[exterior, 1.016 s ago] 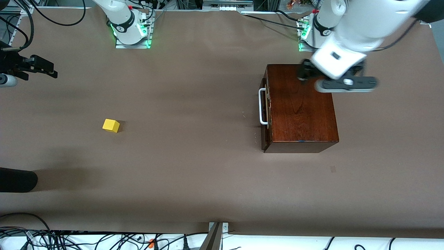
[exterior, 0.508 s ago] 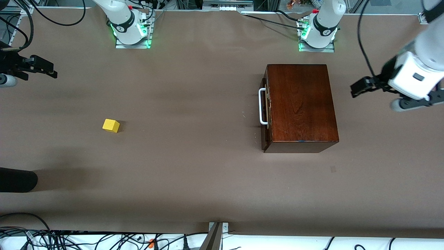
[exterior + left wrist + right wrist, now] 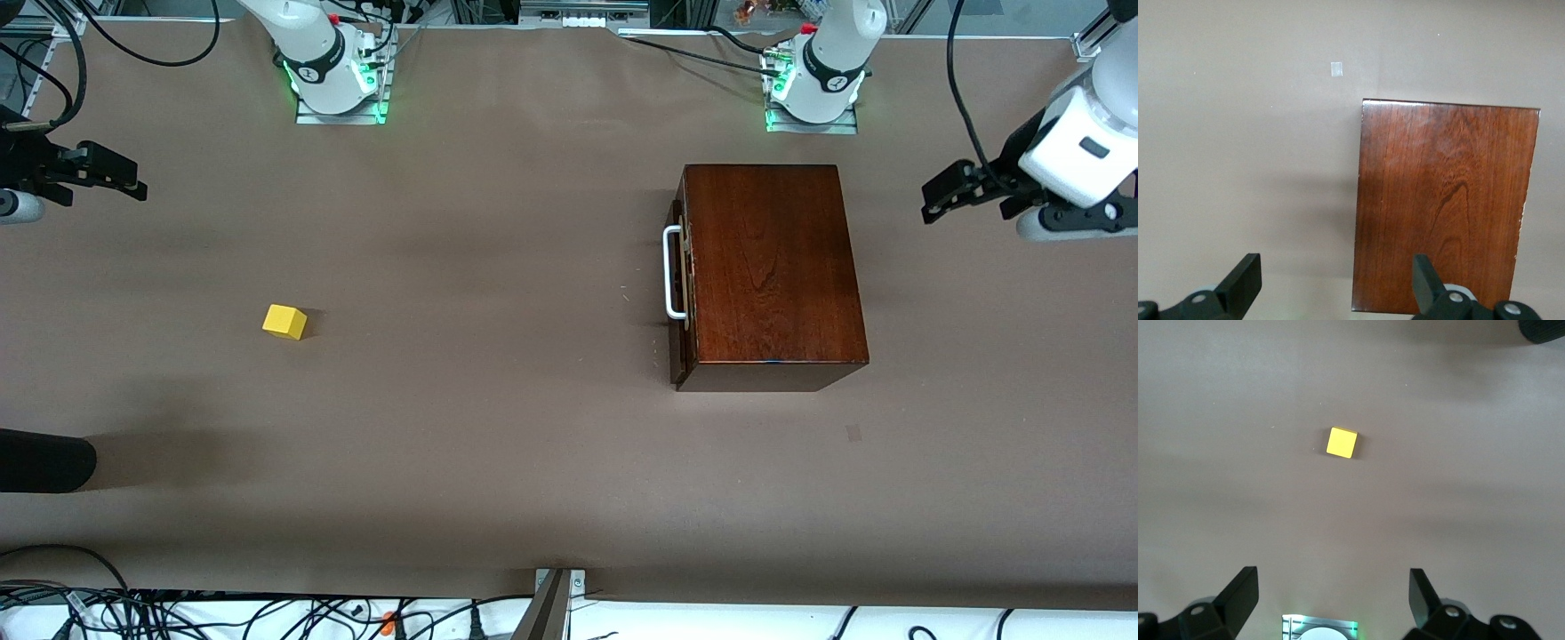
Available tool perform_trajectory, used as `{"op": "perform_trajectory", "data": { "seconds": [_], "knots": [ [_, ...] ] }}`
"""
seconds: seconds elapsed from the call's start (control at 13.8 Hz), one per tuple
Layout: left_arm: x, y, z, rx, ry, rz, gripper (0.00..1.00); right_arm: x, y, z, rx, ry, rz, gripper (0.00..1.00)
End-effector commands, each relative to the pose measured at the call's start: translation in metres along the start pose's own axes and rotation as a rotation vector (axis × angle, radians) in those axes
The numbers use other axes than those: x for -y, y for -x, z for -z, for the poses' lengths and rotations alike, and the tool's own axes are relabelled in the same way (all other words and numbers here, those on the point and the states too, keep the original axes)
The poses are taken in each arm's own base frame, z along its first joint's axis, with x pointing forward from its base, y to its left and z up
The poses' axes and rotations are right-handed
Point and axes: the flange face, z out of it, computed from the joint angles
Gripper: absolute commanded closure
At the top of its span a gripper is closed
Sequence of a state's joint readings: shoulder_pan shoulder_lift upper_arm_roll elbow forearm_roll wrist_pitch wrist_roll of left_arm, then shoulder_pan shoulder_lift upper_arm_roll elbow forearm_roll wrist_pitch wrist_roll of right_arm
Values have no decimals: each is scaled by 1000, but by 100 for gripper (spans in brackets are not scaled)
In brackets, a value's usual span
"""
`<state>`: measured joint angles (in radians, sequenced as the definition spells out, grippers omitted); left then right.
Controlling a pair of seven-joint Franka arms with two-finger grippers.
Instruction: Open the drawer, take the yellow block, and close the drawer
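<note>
Front view: left hand point(image 3: 933, 203) & right hand point(image 3: 138, 188) both up, fingers apart, nothing held.

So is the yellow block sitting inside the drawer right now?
No, the yellow block lies on the bare table toward the right arm's end, well apart from the wooden box, whose drawer looks shut.

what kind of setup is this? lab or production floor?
Likely a robotics lab bench: brown-covered table, loose cables along its edge, and just test props, a wooden box and yellow block.
</note>
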<state>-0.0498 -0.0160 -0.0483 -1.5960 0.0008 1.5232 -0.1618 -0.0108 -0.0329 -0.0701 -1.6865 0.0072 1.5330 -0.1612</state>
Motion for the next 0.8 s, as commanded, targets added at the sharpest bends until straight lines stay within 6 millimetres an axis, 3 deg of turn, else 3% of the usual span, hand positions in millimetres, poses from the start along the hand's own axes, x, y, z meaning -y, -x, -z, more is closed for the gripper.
{"op": "perform_trajectory", "data": {
  "seconds": [0.0,0.73],
  "knots": [
    [2,9,-4,-12,26,-43,0,2,1,0,-9,1,-7,0],
    [7,7,-3,-11,25,-76,0,3,2,0,-6,-1,-7,0]
  ]
}}
